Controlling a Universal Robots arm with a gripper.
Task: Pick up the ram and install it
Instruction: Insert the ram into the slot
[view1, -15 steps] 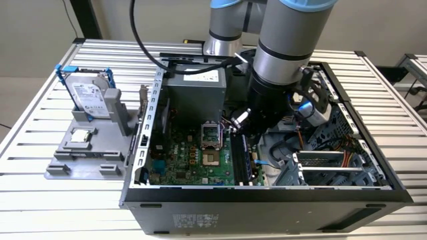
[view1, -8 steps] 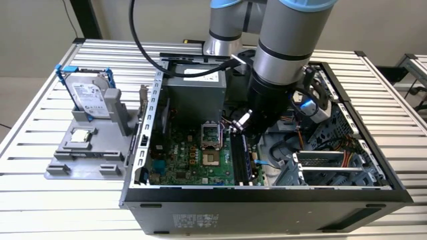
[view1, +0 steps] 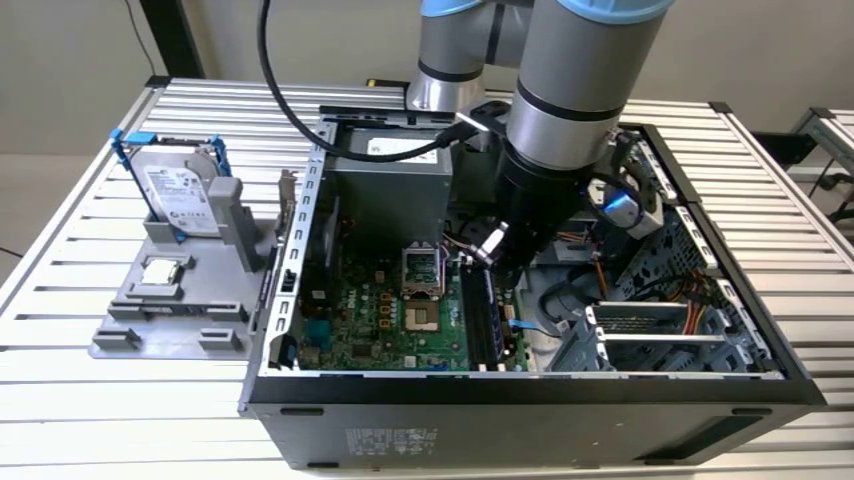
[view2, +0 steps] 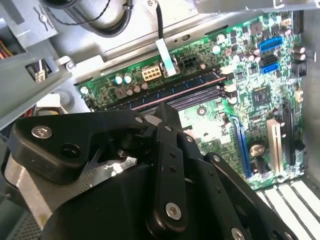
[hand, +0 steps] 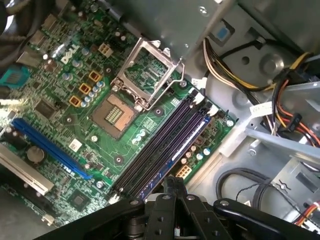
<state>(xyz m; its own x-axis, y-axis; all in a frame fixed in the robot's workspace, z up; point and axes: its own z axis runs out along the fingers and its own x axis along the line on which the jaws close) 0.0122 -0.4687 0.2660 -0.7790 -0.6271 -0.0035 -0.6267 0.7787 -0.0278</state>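
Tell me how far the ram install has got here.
Done: the ram already lies along the outermost slot on the motherboard. In hand: the gripper sits just above one end of it, touching or nearly so. Left: the views cannot settle whether the stick is pressed fully home, so final seating may remain.

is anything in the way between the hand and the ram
Nothing visible does. In the first wrist view the hand hangs directly over one end of the ram, which stands along the memory slots.
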